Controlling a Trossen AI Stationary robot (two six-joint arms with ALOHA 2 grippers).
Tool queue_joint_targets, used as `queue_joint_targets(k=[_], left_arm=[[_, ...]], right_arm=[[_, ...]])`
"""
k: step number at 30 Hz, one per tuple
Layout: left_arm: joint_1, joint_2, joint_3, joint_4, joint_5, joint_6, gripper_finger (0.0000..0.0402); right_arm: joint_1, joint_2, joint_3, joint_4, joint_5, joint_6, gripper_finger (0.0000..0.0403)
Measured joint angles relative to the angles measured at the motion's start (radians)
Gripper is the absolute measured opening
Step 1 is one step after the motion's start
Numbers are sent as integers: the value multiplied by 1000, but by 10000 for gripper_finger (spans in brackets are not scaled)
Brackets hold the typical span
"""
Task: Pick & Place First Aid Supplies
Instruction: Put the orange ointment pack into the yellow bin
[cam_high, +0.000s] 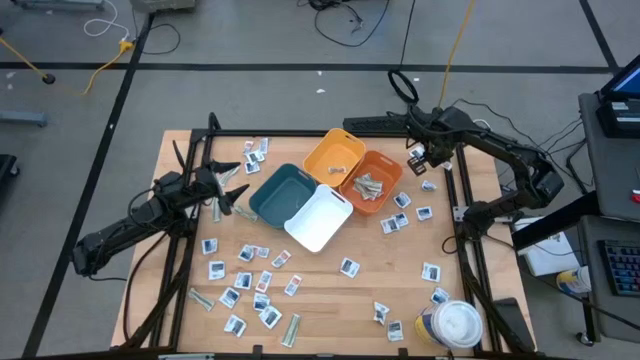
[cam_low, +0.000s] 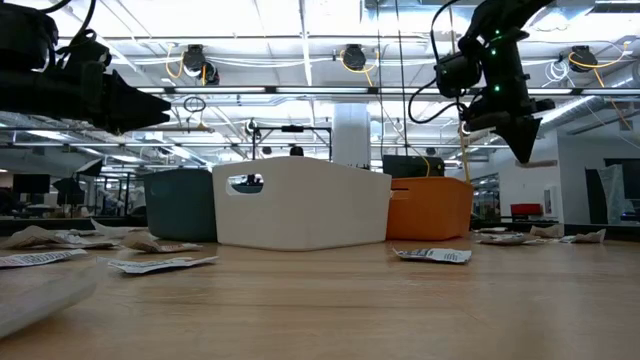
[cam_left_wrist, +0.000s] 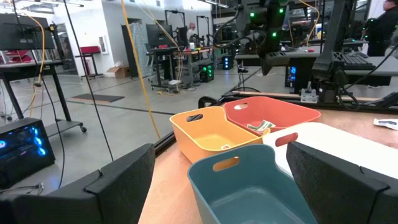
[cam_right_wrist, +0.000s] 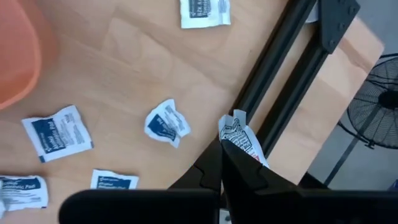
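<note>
Small white packets with blue marks (cam_high: 262, 281) lie flat all over the wooden table (cam_high: 330, 275). Grey-green strips (cam_high: 368, 186) lie in the orange bin (cam_high: 385, 168). My right gripper (cam_high: 419, 160) hangs above the table's far right, beside the orange bin, shut on a crumpled white packet with red marks (cam_right_wrist: 238, 132). In the low view it (cam_low: 522, 148) is well above the bins. My left gripper (cam_high: 238, 188) stands open and level at the left, its fingers pointing at the teal bin (cam_left_wrist: 249, 193), with nothing between them. My right gripper pinches the crumpled packet by its lower end (cam_right_wrist: 244, 147) between its two shut fingers. The fingers come from above, pointing steeply down. The packet is lifted clear of the table, and its free end sticks out past the fingertips.
Four bins stand together at the table's middle: teal (cam_high: 282, 193), white (cam_high: 320, 217), yellow (cam_high: 334, 156) and orange. A round white-lidded tub (cam_high: 456, 322) stands at the near right corner. A black frame rail (cam_right_wrist: 273, 81) runs along the right edge below my right gripper.
</note>
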Motion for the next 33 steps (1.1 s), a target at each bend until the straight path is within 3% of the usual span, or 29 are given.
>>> queue_joint_targets(k=[11, 26, 33], left_arm=[[0, 0, 0, 0, 0, 0, 367], [0, 0, 0, 0, 0, 0, 367], [0, 0, 0, 0, 0, 0, 367]], right_arm=[[151, 158, 217, -87, -26, 107, 0], [303, 505, 777, -129, -79, 137, 0], [343, 628, 973, -109, -106, 113, 0]])
